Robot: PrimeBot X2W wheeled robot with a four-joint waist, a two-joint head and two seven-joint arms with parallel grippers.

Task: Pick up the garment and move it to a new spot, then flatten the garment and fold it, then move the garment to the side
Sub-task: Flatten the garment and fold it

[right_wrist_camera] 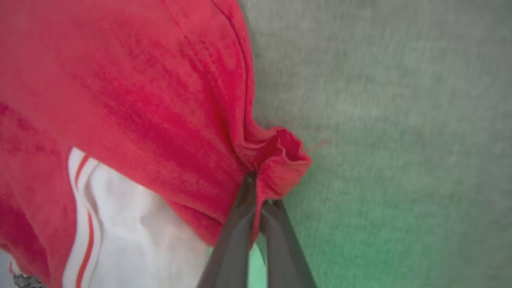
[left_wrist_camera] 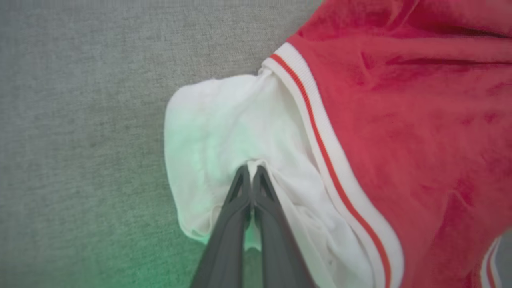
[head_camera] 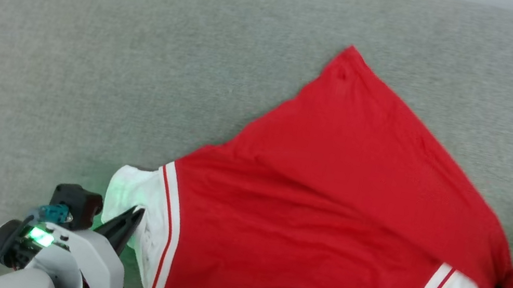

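— Grey cloth surface (head_camera: pixel 71 27) all round. How far along are you?
— Early, I judge. My garment (head_camera: pixel 330 204) lies spread but skewed. Flattening, folding and the move aside remain.
— And your claws?
— My left claw (left_wrist_camera: pixel 251 170) pinches the white sleeve (left_wrist_camera: pixel 208 128), and my right claw (right_wrist_camera: pixel 260 192) pinches a bunched red edge (right_wrist_camera: pixel 280 152). The shirt stretches between them, ahead of both.

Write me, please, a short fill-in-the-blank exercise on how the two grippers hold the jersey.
1. The left gripper pinches a sleeve of the jersey; that sleeve's colour is ____.
2. The right gripper pinches a bunched edge of the jersey's body, whose colour is ____.
3. The jaws of both grippers are ____ on the cloth.

Missing words: white; red; shut.
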